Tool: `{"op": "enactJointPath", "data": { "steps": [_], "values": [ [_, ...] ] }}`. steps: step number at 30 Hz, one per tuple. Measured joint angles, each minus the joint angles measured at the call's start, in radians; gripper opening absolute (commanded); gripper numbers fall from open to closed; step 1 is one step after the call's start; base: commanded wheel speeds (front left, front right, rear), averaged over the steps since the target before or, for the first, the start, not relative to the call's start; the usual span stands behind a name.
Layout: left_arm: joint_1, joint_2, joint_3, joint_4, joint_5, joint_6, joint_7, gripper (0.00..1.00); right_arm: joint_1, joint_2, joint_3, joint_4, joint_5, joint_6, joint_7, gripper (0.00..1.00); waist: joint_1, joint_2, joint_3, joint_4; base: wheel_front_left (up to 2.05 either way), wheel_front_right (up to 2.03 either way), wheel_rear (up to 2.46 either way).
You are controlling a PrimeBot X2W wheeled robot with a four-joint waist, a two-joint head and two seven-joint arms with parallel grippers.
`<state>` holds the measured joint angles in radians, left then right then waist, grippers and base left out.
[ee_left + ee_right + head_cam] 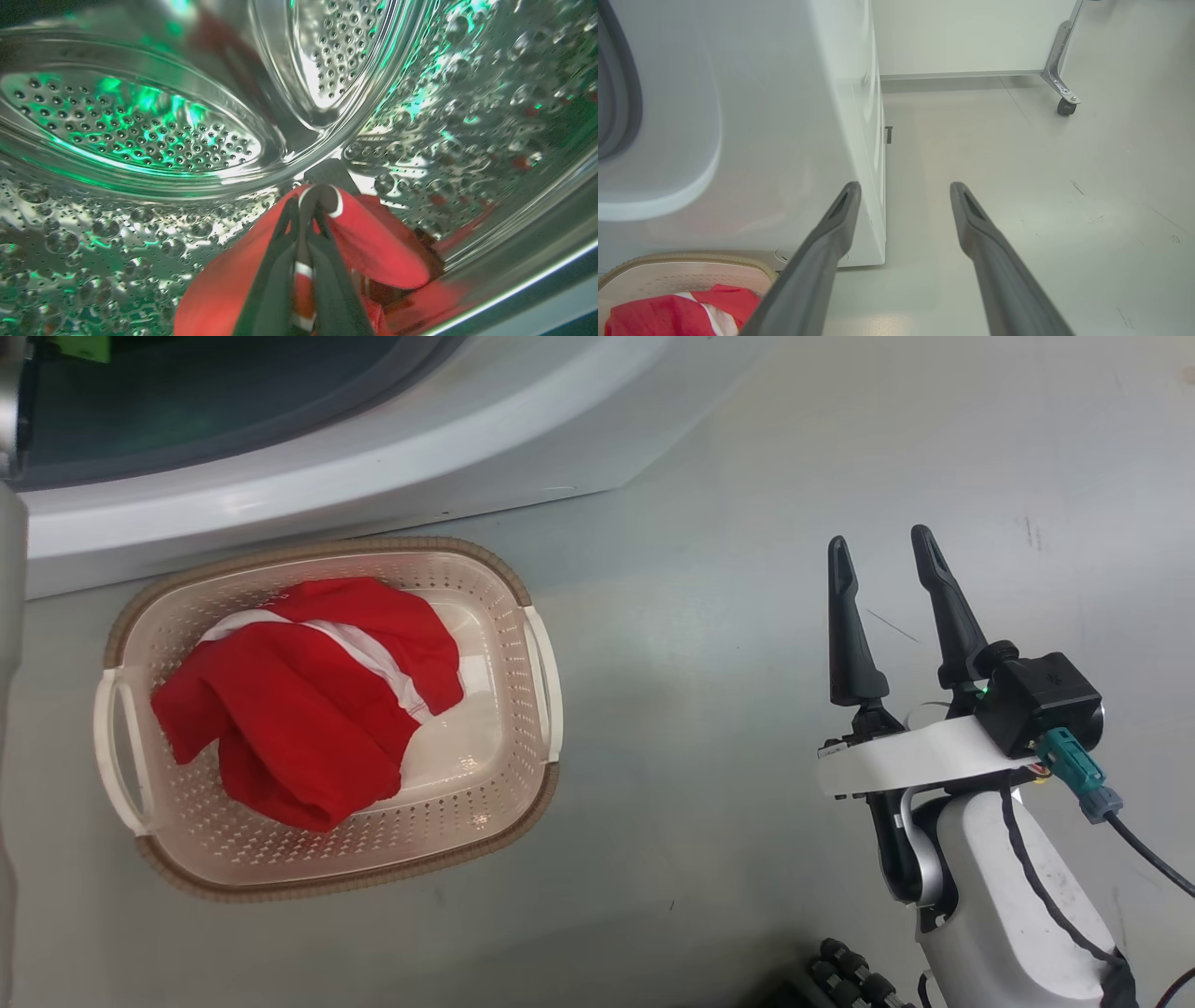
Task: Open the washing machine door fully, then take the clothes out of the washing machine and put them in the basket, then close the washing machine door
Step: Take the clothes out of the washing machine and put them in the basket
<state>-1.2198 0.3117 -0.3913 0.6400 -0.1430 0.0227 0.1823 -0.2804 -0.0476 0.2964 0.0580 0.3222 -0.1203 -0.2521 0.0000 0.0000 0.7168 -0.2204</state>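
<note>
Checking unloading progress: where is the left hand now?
Left wrist view: the left hand is inside the perforated steel drum, shut on a red white-trimmed garment.

The head view's top edge cuts off the washing machine (pixel 392 467), and a pale blur (pixel 7 709) along its left edge cannot be identified. In the left wrist view, a fold of red cloth (pixel 373 242) hides the tips of the left gripper (pixel 308 207) and runs off the bottom edge. The right wrist view's lower left corner crops the basket (pixel 691 260).
</note>
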Motion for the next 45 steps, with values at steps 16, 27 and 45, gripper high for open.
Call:
{"op": "enactJointPath", "data": {
  "steps": [16,27,45],
  "values": [
    [0.229,-0.117,0.069,-0.112,-0.132,0.026,-0.291,0.00,0.001,-0.001,-0.046,0.027,-0.065,-0.005,0.000,1.00,0.0000,0.0000,-0.059,0.101,0.00,0.00,0.00],
    [0.436,-0.140,0.069,-0.208,-0.148,0.034,-0.422,0.00,0.035,-0.015,-0.078,0.054,-0.085,-0.005,0.000,1.00,0.0000,0.0000,-0.152,0.159,0.00,0.00,0.00],
    [0.717,-0.173,0.065,-0.556,-0.182,0.044,-0.434,0.00,0.141,-0.017,-0.092,0.085,-0.086,-0.005,0.000,1.00,-0.0001,0.0000,-0.351,0.243,0.00,0.00,0.00]
  ]
}}
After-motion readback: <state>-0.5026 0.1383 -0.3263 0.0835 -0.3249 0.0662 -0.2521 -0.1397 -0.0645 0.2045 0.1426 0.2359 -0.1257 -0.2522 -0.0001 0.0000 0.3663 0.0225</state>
